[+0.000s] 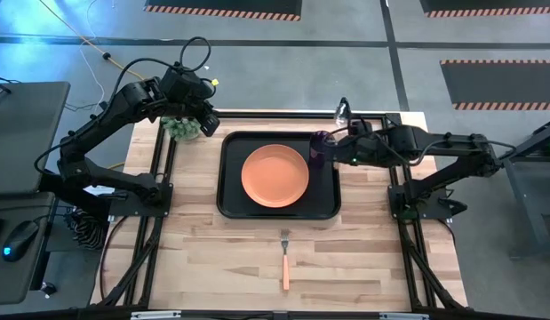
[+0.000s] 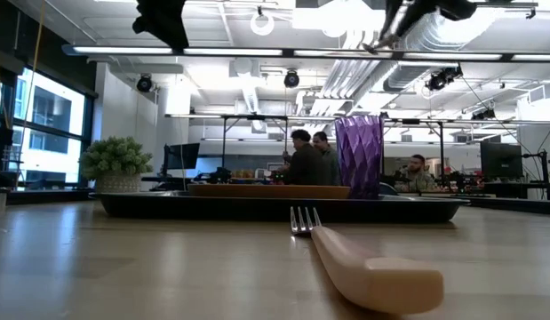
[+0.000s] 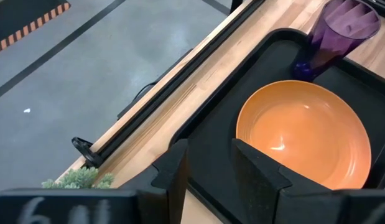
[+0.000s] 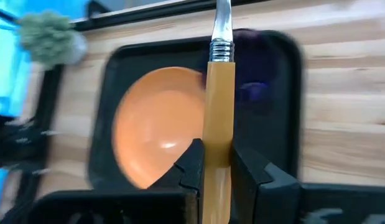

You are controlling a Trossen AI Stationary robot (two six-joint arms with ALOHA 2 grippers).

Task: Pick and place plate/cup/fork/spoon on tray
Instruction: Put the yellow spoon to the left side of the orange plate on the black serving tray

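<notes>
The black tray (image 1: 232, 206) lies mid-table with the orange plate (image 1: 275, 175) flat on it and the purple cup (image 1: 321, 148) upright at its far right corner. The fork (image 1: 285, 262) lies on the wood near the table's front edge, tines toward the tray. My right gripper (image 4: 218, 168) is above the tray's right rim beside the cup, shut on the spoon (image 4: 217, 93). The spoon's metal end (image 1: 343, 109) shows in the high view. My left gripper (image 3: 211, 168) is open and empty above the tray's far left corner. My right gripper pinches the spoon's yellow-orange handle (image 4: 217, 140) between its two fingers, at the handle's lower half. The handle runs out past the fingertips with the metal neck (image 4: 222, 28) farthest from the wrist. The spoon is lifted clear, above the tray.
A small potted plant (image 1: 180, 127) stands at the table's far left, just by my left gripper. Black frame rails (image 1: 159, 160) run along both sides of the table. Bare wood (image 1: 212, 258) lies on either side of the fork.
</notes>
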